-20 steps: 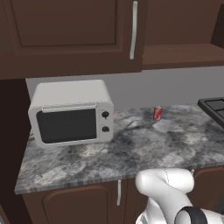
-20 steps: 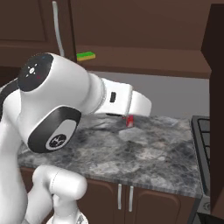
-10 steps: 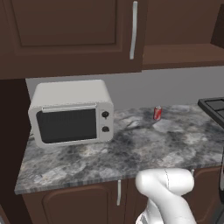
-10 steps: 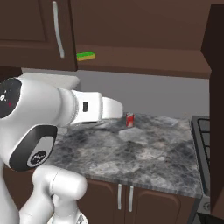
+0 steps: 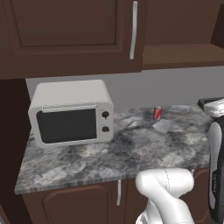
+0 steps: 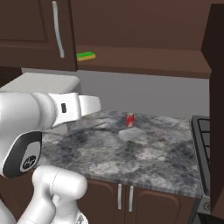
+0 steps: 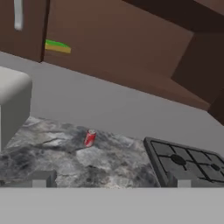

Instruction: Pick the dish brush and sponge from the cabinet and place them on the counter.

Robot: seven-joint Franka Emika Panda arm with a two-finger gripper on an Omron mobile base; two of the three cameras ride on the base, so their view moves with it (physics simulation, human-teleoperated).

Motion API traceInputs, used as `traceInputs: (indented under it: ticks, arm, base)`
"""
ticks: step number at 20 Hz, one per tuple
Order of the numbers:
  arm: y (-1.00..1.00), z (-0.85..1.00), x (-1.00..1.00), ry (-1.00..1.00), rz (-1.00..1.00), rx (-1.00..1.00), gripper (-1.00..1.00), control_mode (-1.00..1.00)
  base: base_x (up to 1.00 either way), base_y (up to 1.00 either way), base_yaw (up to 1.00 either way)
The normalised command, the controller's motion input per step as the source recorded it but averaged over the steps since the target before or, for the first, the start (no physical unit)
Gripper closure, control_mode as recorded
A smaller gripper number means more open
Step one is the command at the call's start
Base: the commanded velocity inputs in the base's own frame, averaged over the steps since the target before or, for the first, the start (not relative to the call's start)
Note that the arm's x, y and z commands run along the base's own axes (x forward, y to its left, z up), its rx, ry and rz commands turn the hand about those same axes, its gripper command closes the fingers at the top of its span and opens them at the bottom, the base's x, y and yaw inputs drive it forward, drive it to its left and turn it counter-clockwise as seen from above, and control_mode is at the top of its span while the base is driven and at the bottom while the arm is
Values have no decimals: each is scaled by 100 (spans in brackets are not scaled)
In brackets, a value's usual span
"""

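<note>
The green-and-yellow sponge lies on the brown shelf of the open cabinet, just right of the shut door with the long silver handle. In the hand view the sponge sits far off at the upper left on the cabinet shelf. My gripper is open, with its two fingertips wide apart and nothing between them, raised well above the level of the grey stone counter, in front of it. The dish brush is out of view.
A white microwave stands on the counter at the left. A small red can stands near the back wall. A black stove borders the counter on the right. A swung-out cabinet door hangs at the right.
The arm has swung: its upper link moved down and left in the right base view, and its forearm now shows at the right edge of the left base view. The fingers stayed apart.
</note>
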Motion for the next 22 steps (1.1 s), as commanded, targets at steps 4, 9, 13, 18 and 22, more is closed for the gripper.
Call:
traceInputs:
  ticks: [4, 9, 13, 18, 22]
  arm:
    - [53, 34, -2, -11, 12, 0, -100, -100]
    - [32, 42, -17, -10, 10, -1, -100, -100]
    - [19, 37, -4, -7, 6, -2, -100, -100]
    - [18, 48, -13, -10, 6, -2, -100, -100]
    - [20, 40, -14, -12, 8, 0, -100, -100]
  base:
    - [0, 0, 0]
    - [0, 0, 0]
    - [0, 0, 0]
    - [0, 0, 0]
    - [0, 0, 0]
